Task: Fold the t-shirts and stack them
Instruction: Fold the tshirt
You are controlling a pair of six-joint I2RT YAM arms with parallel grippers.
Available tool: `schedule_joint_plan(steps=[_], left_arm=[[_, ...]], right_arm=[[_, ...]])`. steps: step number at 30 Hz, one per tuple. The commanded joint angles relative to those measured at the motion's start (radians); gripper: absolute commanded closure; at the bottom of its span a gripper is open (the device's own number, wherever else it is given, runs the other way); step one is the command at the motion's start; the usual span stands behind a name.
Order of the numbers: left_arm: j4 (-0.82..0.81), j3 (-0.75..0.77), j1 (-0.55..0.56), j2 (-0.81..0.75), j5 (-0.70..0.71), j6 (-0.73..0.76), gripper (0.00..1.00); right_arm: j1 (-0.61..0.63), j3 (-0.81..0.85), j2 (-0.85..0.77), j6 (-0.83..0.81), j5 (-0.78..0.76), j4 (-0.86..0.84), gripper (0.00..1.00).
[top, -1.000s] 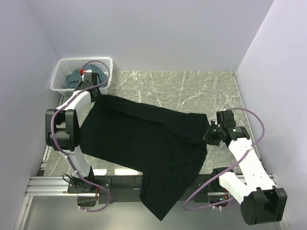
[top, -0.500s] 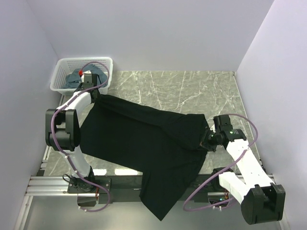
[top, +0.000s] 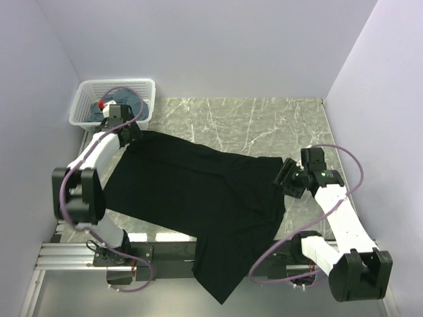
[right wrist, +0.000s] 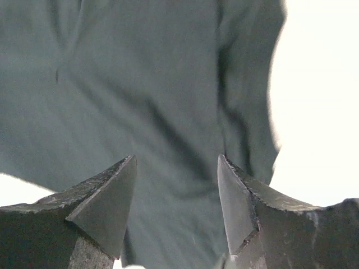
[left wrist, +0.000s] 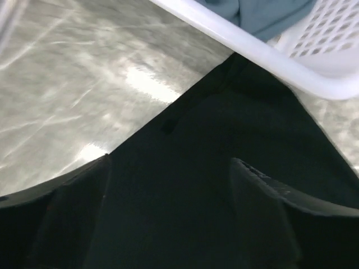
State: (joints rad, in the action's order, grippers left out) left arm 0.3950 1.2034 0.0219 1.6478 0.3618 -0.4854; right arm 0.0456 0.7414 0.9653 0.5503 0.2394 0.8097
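A large black t-shirt point(top: 198, 195) lies spread across the table, and its lower end hangs over the near edge. My left gripper point(top: 125, 132) is above the shirt's far left corner, right beside the basket. In the left wrist view that gripper point(left wrist: 169, 158) is open, with black cloth point(left wrist: 185, 185) lying flat below its fingers. My right gripper point(top: 289, 179) is at the shirt's right corner. In the right wrist view it point(right wrist: 176, 158) stands open over the cloth point(right wrist: 157, 84), gripping nothing. A blue-grey t-shirt point(top: 130, 99) lies bundled in the basket.
A white lattice basket point(top: 89, 92) stands at the table's far left corner; its rim point(left wrist: 252, 47) is just past the left fingers. Something small and red point(top: 100, 104) shows on my left gripper. Bare marble table point(top: 264, 122) lies beyond the shirt. Walls close in on three sides.
Both grippers have gone from shut on the black shirt's corners to open, and the cloth now lies loose. The left wrist has shifted slightly to the left; the right gripper has drawn back slightly.
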Motion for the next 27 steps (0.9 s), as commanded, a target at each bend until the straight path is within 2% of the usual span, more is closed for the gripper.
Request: schedule_joint_plan(steps=[1, 2, 8, 12, 16, 19, 22, 24, 25, 27], left_arm=[[0.076, -0.037, -0.004, -0.15, 0.022, -0.01, 0.04], [0.091, -0.054, -0.004, -0.172, 0.006, -0.007, 0.01], [0.052, -0.269, 0.023, -0.402, -0.061, -0.013, 0.01], [0.015, -0.363, 0.032, -0.531, -0.044, -0.002, 0.05], [-0.03, -0.401, 0.052, -0.585, -0.021, 0.013, 0.11], [-0.027, -0.398, 0.053, -0.585, -0.009, 0.019, 0.11], [-0.025, -0.403, 0.055, -0.589, 0.006, 0.022, 0.11], [-0.022, -0.403, 0.055, -0.603, 0.012, 0.022, 0.11], [-0.024, -0.403, 0.053, -0.608, 0.017, 0.024, 0.11], [-0.03, -0.407, 0.053, -0.621, 0.023, 0.024, 0.12]], right_arm=[[-0.03, -0.016, 0.058, 0.091, -0.13, -0.153, 0.34], [-0.036, -0.028, 0.076, 0.099, -0.162, -0.205, 0.34], [-0.082, -0.06, 0.249, 0.131, -0.265, -0.348, 0.36], [-0.09, -0.028, 0.355, 0.087, -0.305, -0.414, 0.39], [-0.089, 0.01, 0.476, 0.048, -0.307, -0.441, 0.4], [-0.089, 0.024, 0.544, 0.033, -0.301, -0.443, 0.42], [-0.09, 0.035, 0.584, 0.022, -0.293, -0.434, 0.5], [-0.089, 0.07, 0.621, 0.013, -0.314, -0.4, 0.66], [-0.089, 0.087, 0.633, 0.011, -0.331, -0.383, 0.79], [-0.089, 0.147, 0.665, 0.005, -0.411, -0.336, 0.91]])
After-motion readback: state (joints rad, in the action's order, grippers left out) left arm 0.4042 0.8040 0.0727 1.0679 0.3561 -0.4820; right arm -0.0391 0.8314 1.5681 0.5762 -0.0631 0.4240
